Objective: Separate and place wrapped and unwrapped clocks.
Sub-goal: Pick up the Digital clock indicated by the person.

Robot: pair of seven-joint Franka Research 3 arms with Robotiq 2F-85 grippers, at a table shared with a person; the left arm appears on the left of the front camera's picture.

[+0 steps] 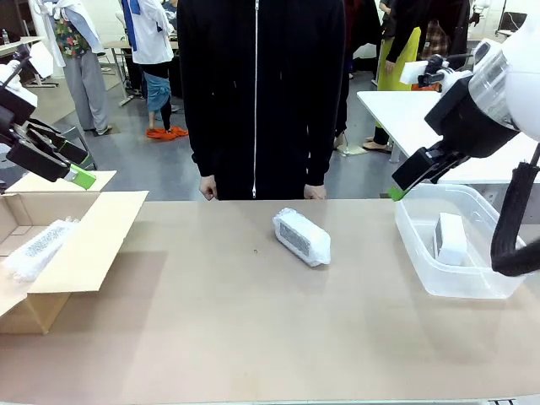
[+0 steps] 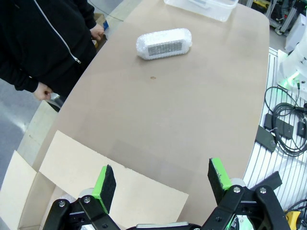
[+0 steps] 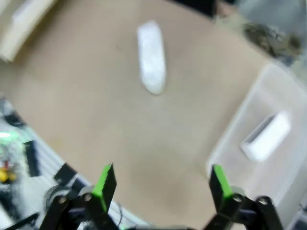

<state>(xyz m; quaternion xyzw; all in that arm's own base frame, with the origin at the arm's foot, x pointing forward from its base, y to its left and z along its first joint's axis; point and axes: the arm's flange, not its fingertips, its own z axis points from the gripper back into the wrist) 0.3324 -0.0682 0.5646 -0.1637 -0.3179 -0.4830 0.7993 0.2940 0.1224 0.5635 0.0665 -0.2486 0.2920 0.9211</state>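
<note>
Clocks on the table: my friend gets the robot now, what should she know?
Left gripper: open, empty, over the cardboard box.
Right gripper: open, empty, beside the clear bin.
Done: first wrapped clock in the box; bare clock in the bin.
To do: second wrapped clock lies mid-table, near the person; it likely belongs in the box.

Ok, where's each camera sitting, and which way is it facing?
Front: fixed between the arms, facing across the table at the person; left gripper upper left, right gripper upper right, both open.
Left wrist: above the cardboard box flap, looking along the table; own open fingers at bottom.
Right wrist: high, looking down, blurred; own open fingers, bare clock in the plastic bin.
Shared: all three show the wrapped clock mid-table.
</note>
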